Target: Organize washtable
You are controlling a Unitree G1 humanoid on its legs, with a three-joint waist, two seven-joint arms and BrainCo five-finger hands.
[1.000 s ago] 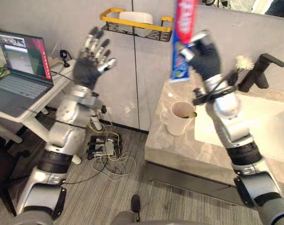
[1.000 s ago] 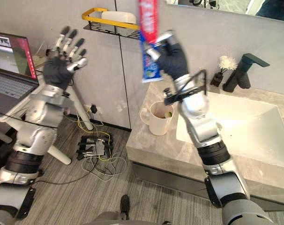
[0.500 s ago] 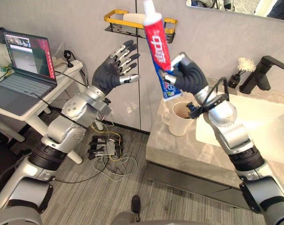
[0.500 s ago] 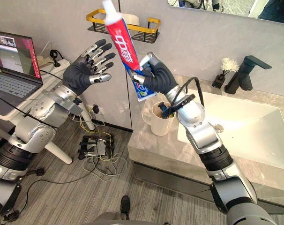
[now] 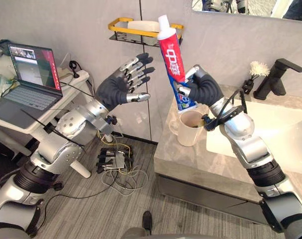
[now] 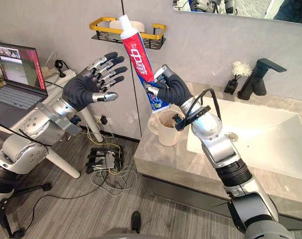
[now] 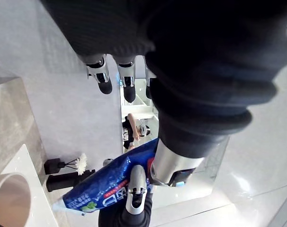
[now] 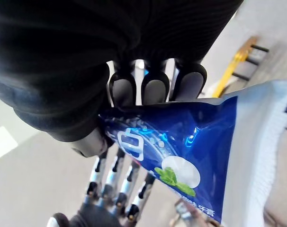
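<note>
Blue-ended toothpaste tube (image 5: 172,59), partly behind right hand (image 5: 207,90) fingers (image 5: 184,91)

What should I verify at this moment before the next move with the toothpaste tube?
1. Grasp: fingers of the right hand curled round the lower end of the toothpaste tube: ok.
2. Tube's pose: upright, white cap on top: ok.
3. Left hand: open, fingers spread, beside the tube and apart from it: ok.
4. Cup: upright on the countertop, just under the tube's lower end: ok.
5. Room inside the cup: its inside is partly hidden by the tube and the right hand: cannot tell.
</note>
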